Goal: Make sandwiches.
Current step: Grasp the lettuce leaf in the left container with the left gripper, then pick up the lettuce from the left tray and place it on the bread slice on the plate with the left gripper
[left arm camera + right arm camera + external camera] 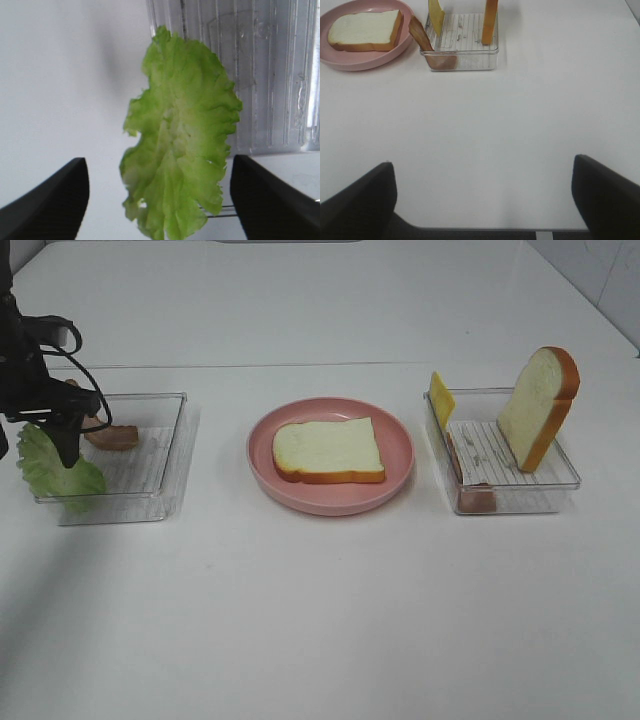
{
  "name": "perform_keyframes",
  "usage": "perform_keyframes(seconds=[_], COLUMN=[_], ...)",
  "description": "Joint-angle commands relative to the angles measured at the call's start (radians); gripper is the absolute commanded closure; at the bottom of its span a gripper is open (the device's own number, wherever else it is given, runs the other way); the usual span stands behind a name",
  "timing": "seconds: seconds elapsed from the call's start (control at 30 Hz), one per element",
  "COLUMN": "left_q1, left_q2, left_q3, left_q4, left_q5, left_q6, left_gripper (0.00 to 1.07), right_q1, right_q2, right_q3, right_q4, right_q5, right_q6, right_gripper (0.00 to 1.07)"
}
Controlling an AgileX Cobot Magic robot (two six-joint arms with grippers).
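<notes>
Left hand, fingers spread, straddles an upright lettuce leaf at the edge of the left tray; right hand hovers spread over the white surface.

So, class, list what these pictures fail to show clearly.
Lettuce near end: left wrist view, cut by the frame edge.
Left gripper fingertips: high view, partly cut by the frame edge.
Meat in left tray: high view, partly behind the arm.
Right gripper: outside the high view.

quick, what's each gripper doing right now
left gripper: open, jaws either side of the lettuce, not gripping it
right gripper: open, empty
</notes>
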Motion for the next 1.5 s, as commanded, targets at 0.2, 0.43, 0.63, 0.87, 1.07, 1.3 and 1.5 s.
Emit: perform_keyframes(seconds=[0.2,0.43,0.63,0.87,1.07,1.3,1.5], left_q1=[-0.006,-0.006,-0.006,-0.039,-0.069,-0.136,-0.202], left_q2=[0.003,0.003,0.001,-0.061,-0.127,-0.184,-0.151], left_q3=[0.002,0.002,0.002,0.001,0.001,-0.142,-0.332], left_q4=[-0.016,-0.049,-0.051,-0.049,-0.054,-0.101,-0.218], left_q5=[-0.023,-0.031,-0.031,-0.03,-0.03,0.055,0.07], left_q6=[0.012,0.076,0.074,0.062,0.037,0.042,0.106], left_gripper=[0.74,1.07,1.07,1.07,1.07,1.07,1.07], right_q1=[-0.004,-0.004,-0.004,-0.004,-0.004,-0.004,-0.004], right_q2=[-0.021,-0.021,-0.021,-0.021,-0.021,-0.021,-0.021], right_q3=[0.004,0.004,0.004,0.004,0.004,0.004,0.004], right_q4=[-0.005,-0.005,-0.005,-0.005,-0.005,-0.005,-0.002], right_q5=[-0.005,-0.005,-0.005,-0.005,-0.005,-0.005,-0.005], right_q6=[-0.002,-0.002,-0.002,-0.002,-0.002,-0.002,-0.002], right_gripper=[0.15,0.15,0.15,0.15,0.15,0.15,0.15])
